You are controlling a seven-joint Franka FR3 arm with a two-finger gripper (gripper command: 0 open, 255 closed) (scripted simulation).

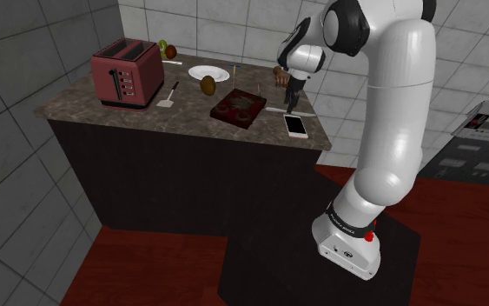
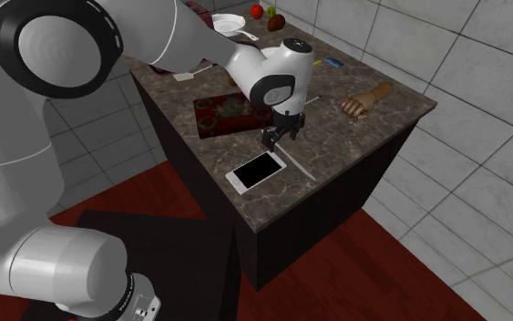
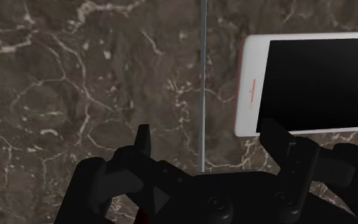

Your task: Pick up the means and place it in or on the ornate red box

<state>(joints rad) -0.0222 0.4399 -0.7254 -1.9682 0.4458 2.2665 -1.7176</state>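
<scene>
1. The thin grey rod [image 3: 203, 76] runs between my parted fingers [image 3: 144, 137], untouched. Its near end is lost behind my gripper [image 3: 208, 127], and it is too slender for me to tell what it is.
2. The white phone [image 3: 311, 83] is cut off by the wrist view's edge.
3. In the second exterior view, my arm [image 2: 154, 36] covers one corner of the red box [image 2: 218, 114] and part of the white plate [image 2: 230, 25].
4. In the shoulder view, my wrist hides part of the wooden hand [image 1: 282, 76].
5. The small round things [image 1: 171, 52] by the tiled wall are too small to name.

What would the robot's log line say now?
pincer open | above thin grey rod | rod lying on counter beside phone | not yet grasped
</scene>
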